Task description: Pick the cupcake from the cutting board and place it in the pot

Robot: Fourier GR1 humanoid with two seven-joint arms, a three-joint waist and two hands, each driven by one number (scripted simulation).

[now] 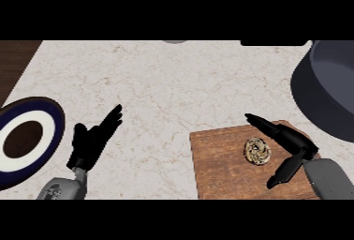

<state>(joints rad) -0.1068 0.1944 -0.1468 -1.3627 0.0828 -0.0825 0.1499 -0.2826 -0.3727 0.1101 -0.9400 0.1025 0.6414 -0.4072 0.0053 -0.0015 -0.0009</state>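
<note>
The right robot hand [294, 146] is hovering spread wide over the wooden cutting board [221, 168], its fingers and thumb bracketing the cupcake [257, 151] sitting on the board without touching it. The left robot hand [90, 138] is resting open, fingers straight, over the pale marble tabletop [173, 79], near a blue-rimmed plate [41, 117]. The dark pot [325, 89] is standing at the right edge, just beyond the board.

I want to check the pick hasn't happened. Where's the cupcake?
In the head view, the cupcake sits on the cutting board at lower right, between the open right hand's fingers and thumb.
</note>
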